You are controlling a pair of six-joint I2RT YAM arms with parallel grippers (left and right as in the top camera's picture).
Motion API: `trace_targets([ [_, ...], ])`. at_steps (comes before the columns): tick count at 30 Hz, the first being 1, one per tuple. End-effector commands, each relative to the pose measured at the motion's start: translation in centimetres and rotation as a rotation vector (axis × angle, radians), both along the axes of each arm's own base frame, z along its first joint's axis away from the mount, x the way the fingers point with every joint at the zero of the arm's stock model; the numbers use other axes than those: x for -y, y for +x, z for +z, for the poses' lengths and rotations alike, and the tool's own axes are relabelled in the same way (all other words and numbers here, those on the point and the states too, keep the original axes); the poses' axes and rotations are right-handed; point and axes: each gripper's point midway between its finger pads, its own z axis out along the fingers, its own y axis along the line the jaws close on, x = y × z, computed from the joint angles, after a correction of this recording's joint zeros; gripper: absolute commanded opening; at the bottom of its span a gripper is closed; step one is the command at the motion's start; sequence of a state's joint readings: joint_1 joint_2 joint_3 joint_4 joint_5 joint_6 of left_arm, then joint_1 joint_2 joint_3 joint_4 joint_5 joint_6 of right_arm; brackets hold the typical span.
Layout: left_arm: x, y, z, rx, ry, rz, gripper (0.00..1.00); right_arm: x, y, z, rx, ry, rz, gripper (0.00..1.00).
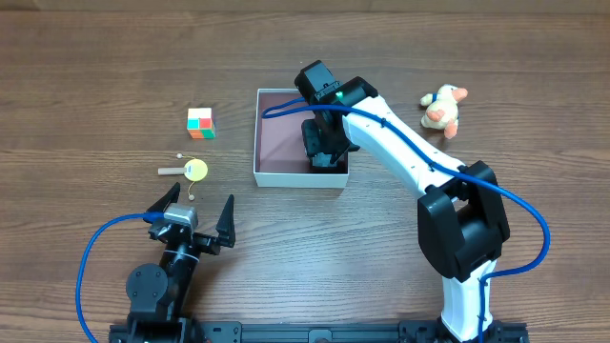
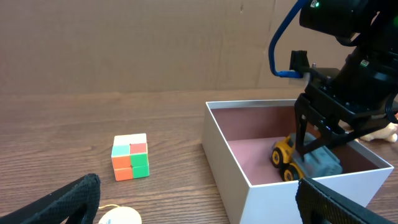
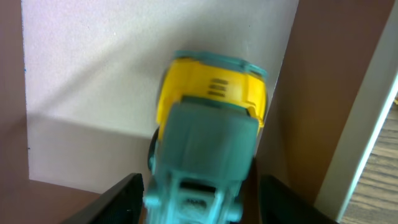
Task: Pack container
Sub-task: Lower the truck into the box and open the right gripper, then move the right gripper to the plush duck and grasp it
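Note:
The container [image 1: 259, 133] is a square white-walled box with a pink-mauve floor at the table's middle; it also shows in the left wrist view [image 2: 273, 199]. A yellow and grey-teal toy truck [image 2: 292, 158] lies inside it near the front right corner. My right gripper [image 1: 324, 145] reaches down into the container, and its open fingers [image 3: 199, 199] straddle the truck [image 3: 208, 130] with small gaps on both sides. My left gripper [image 1: 195, 211] is open and empty near the front left of the table, also seen in its own wrist view [image 2: 196, 183].
A colourful cube [image 1: 200, 123] sits left of the container, also in the left wrist view [image 2: 130, 157]. A yellow disc toy with a wooden stick [image 1: 195, 170] lies just ahead of the left gripper. A plush duck [image 1: 443, 108] lies at the right.

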State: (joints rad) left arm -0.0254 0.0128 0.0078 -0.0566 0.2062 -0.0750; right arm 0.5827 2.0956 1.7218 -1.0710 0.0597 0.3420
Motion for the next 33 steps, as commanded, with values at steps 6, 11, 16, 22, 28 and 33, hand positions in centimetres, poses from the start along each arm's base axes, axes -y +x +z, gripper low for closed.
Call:
trace_targets([
  [6, -0.1, 0.0, 0.1, 0.008, 0.007, 0.001, 1.00, -0.9, 2.1, 5.0, 0.087, 0.041, -0.012, 0.72],
  [11, -0.1, 0.0, 0.1, 0.008, 0.007, 0.001, 1.00, -0.4, 3.6, 10.4, 0.157, 0.058, -0.010, 0.87],
  [16, -0.1, 0.0, 0.1, 0.008, 0.007, 0.001, 1.00, 3.5, 4.6, 18.5, 0.265, 0.033, 0.025, 1.00],
  [22, -0.1, 0.0, 0.1, 0.008, 0.007, 0.001, 1.00, 9.2, 3.8, 22.8, 0.262, 0.046, -0.016, 1.00],
  [28, -0.1, 0.0, 0.1, 0.008, 0.007, 0.001, 1.00, 12.2, 4.8, 22.2, 0.240, 0.070, -0.096, 1.00],
  [33, -0.1, 0.0, 0.1, 0.008, 0.007, 0.001, 1.00, 20.0, 6.5, 20.0, 0.246, -0.090, -0.492, 1.00],
])
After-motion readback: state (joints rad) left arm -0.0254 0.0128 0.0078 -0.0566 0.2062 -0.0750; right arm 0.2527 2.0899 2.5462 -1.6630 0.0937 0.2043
